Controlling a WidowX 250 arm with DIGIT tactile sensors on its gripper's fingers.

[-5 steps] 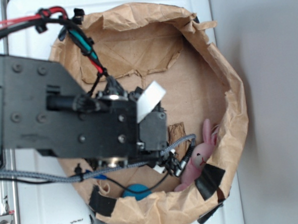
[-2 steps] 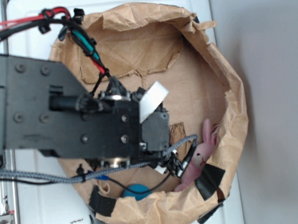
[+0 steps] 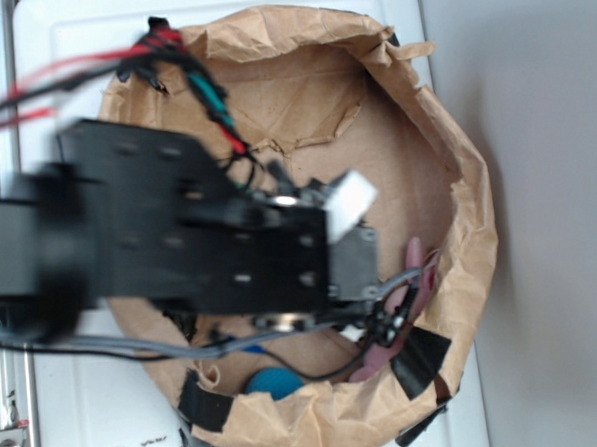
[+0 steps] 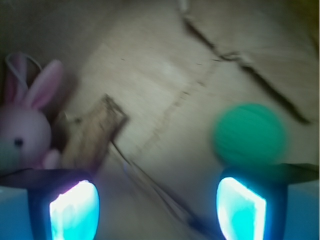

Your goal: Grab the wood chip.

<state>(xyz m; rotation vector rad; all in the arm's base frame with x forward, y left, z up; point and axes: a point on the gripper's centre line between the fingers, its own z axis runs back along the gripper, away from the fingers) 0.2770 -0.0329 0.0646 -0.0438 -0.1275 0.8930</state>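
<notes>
The wood chip (image 4: 92,132) is a small flat brown piece lying on the paper floor, beside the pink bunny (image 4: 25,127), at the left of the wrist view. My gripper (image 4: 157,207) is open, its two glowing cyan fingertips (image 4: 75,210) wide apart with only bare paper between them. The chip lies just ahead of the left fingertip, not between the jaws. In the exterior view the black arm (image 3: 210,253) covers the chip, and much of the bunny (image 3: 417,267) shows past it.
A teal ball (image 4: 250,132) rests just ahead of the right fingertip, also seen as the ball (image 3: 277,382) under the arm. The brown paper-lined bowl (image 3: 474,224) has crumpled raised walls all round. Torn paper flaps (image 3: 304,138) lie on its floor.
The arm has swung to the right across the bowl, now blurred with motion, and covers the wood chip and part of the bunny that showed before.
</notes>
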